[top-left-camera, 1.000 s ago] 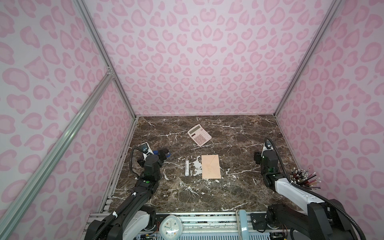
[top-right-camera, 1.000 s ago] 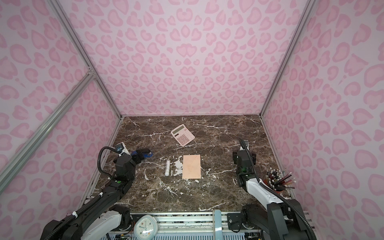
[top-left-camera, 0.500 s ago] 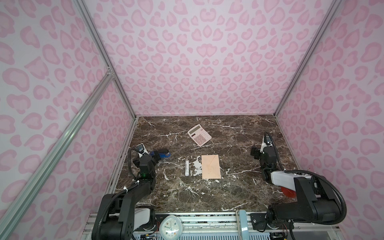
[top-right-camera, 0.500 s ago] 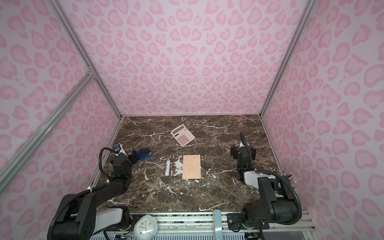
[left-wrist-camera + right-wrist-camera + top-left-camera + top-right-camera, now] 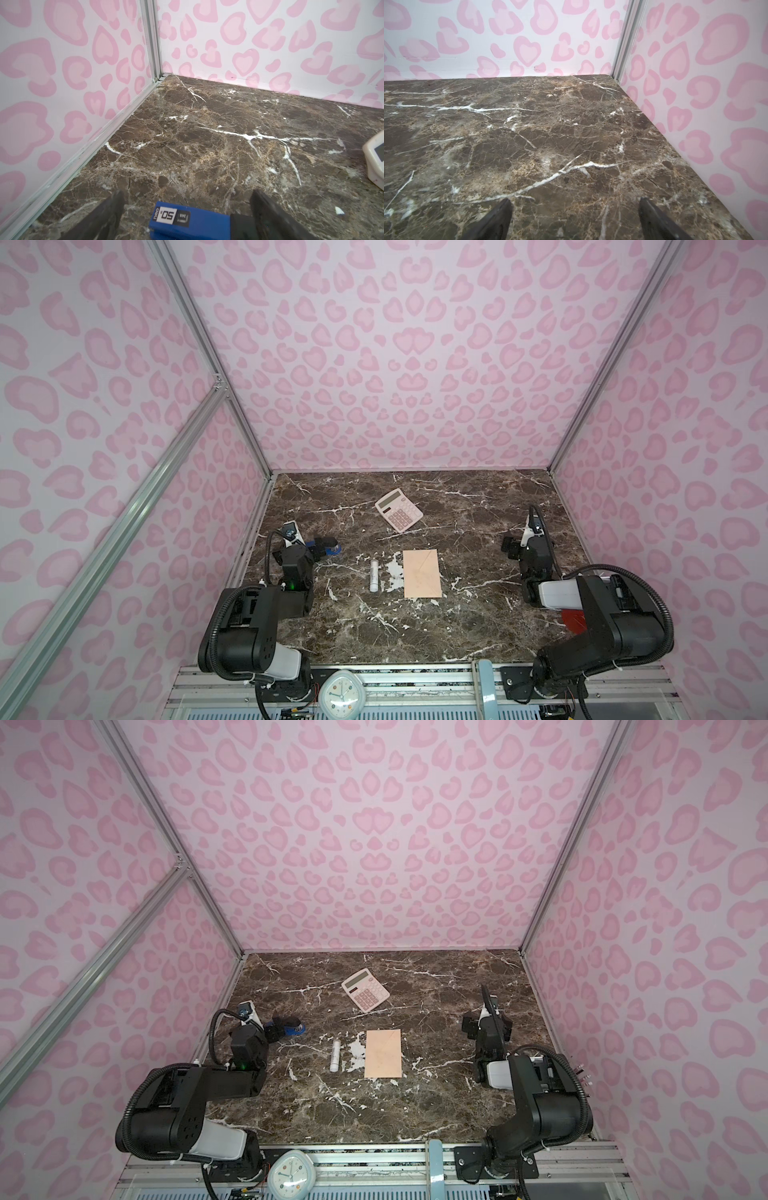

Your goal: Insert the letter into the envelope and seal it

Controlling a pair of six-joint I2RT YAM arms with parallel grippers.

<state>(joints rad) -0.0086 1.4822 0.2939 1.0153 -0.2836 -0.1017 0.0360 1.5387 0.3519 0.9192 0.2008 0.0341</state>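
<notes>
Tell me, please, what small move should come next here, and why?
Probably just rest both arms: the envelope lies flat with its flap down, no letter shows outside it, and the left hand and right hand stand open, apart from it.

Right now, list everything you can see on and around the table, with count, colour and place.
envelope: one, peach, flat at mid-table
letter: none in view
tube: one, white, lying left of the envelope, apart from it
calculator: one, white with pink keys, behind the envelope
stapler: one, blue and black, table's left side
clock: one, pale, on the front rail
red container: one, right edge, mostly hidden by the arm
table: one, dark brown marble
left end effector: black, open, holding nothing, above the stapler
right end effector: black, open, holding nothing, table's right side
</notes>
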